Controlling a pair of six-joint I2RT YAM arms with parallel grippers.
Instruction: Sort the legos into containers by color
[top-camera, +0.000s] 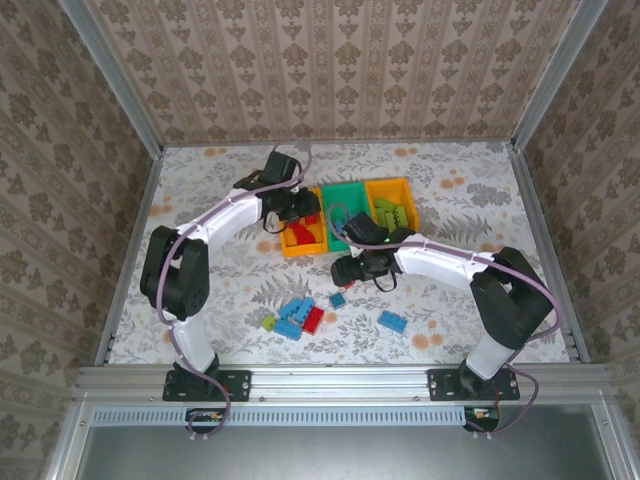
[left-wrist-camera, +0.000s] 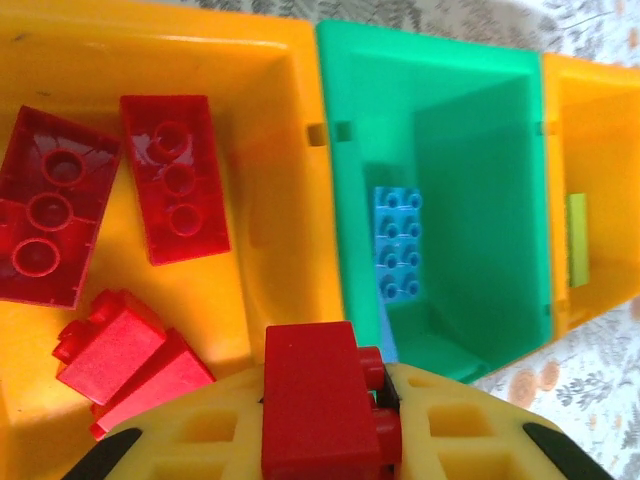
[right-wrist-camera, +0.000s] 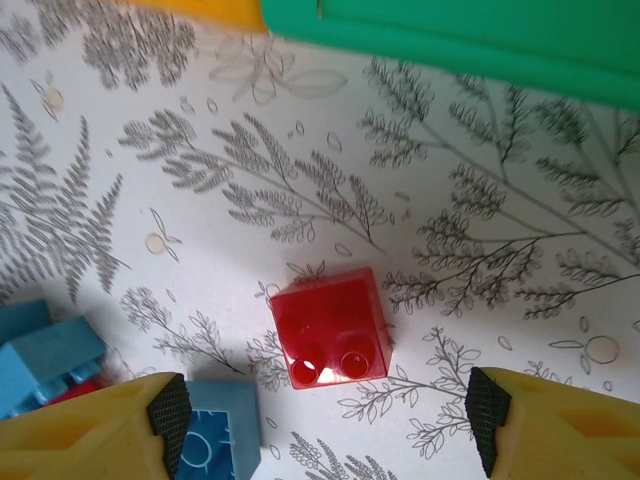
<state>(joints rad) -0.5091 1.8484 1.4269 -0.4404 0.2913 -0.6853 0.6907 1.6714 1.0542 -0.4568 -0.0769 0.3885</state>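
- While it hung over the left orange bin (left-wrist-camera: 270, 120), the left gripper (left-wrist-camera: 325, 435) clamped a red lego (left-wrist-camera: 310, 380).
- Right gripper (right-wrist-camera: 328, 425) stood wide above a small red brick (right-wrist-camera: 330, 335) on the table (right-wrist-camera: 150, 200).

Clamped red lego (left-wrist-camera: 320, 405) cut by lower edge
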